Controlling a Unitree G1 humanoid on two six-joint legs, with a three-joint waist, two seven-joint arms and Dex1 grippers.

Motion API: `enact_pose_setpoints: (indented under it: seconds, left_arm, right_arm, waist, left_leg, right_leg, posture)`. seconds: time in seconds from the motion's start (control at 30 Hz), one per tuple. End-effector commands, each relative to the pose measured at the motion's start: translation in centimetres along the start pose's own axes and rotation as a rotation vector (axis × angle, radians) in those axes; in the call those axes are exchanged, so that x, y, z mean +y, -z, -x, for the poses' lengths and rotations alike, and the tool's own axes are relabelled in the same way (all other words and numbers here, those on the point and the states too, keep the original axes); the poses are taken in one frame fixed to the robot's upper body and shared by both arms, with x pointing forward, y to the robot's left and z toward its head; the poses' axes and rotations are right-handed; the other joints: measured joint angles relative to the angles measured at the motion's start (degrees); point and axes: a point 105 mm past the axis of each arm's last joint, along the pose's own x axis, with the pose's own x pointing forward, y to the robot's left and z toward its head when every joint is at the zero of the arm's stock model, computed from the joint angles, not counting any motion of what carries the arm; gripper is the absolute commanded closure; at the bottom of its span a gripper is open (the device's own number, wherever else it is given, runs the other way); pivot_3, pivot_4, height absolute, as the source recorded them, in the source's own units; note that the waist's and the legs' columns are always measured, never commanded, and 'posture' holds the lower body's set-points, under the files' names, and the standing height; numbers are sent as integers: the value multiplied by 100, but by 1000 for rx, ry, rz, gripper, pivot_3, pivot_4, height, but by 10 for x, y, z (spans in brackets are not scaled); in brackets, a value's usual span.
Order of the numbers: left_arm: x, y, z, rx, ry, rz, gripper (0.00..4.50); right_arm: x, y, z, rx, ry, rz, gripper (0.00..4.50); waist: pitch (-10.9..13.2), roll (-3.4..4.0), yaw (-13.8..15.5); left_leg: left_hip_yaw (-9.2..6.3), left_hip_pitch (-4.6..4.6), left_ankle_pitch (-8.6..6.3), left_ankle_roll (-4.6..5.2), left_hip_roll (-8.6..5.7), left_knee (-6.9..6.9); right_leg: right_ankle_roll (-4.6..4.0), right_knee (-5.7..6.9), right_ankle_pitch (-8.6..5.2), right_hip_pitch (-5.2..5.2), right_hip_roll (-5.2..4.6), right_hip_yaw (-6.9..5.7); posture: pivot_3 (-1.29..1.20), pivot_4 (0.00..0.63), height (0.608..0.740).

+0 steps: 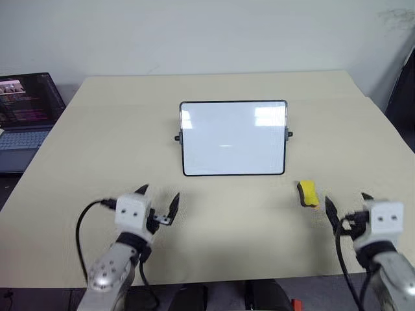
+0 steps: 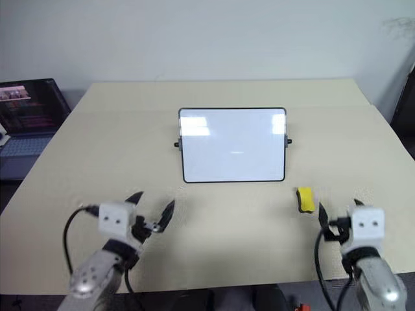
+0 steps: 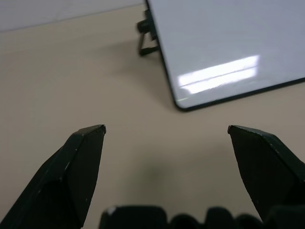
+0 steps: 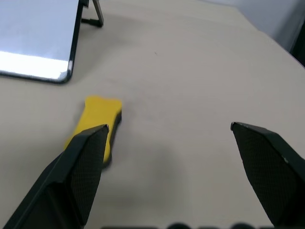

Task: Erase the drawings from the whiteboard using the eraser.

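Eraser (image 1: 307, 193) lay on tabletop (image 1: 214, 227) at 10 o'clock from my right pincer (image 1: 346, 206), near, long axis pointing away from me. Right pincer spread, empty. Left pincer (image 1: 159, 202) spread, farther. Whiteboard (image 1: 233, 137) at eraser's 10 o'clock.

The whiteboard (image 1: 233, 138) has a glossy white face that mirrors ceiling lights, set in a thin black frame that looks like plastic. The table (image 1: 214, 233) has a matt, smooth beige top with no visible grain. The eraser (image 4: 97, 121) is a yellow block with a dull, foam-like surface and a dark underside. The gripper fingers (image 4: 76, 181) are matt black, finely textured on their faces, and the wrist housings (image 1: 133, 210) look like white plastic.
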Motion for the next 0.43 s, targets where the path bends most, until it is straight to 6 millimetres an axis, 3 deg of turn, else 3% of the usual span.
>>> enact_pose_setpoints:
  seconds: [0.03,0.1,0.23,0.43]
  left_arm:
    - [19,-4,23,-40,-163,-53,0]
    - [23,-4,34,-38,-216,-66,0]
    - [28,-8,46,-38,-246,-86,0]
    - [24,-9,58,-14,-237,-68,0]
  right_arm:
    - [8,8,12,-56,-11,-15,18]
    - [14,19,16,-36,-17,-59,18]
    - [26,18,13,-57,-42,-97,18]
    - [24,24,11,-37,-47,-104,18]
  waist:
    - [-4,-2,-2]
    - [-3,-7,-2]
    - [19,-7,4]
    - [17,-12,7]
  left_leg:
    - [-2,-1,4,3,5,-1]
    - [-4,13,4,3,19,-2]
    - [-19,45,2,4,18,-4]
    - [-24,65,-2,-1,18,-14]
  right_leg:
    - [14,-7,-7,2,2,-6]
    - [11,-22,-4,27,9,-3]
    - [-27,-35,-30,88,7,-4]
    - [1,-35,-28,90,7,-13]
  posture:
    - [0,150,740]
    - [0,150,740]
    - [0,150,740]
    - [0,150,740]
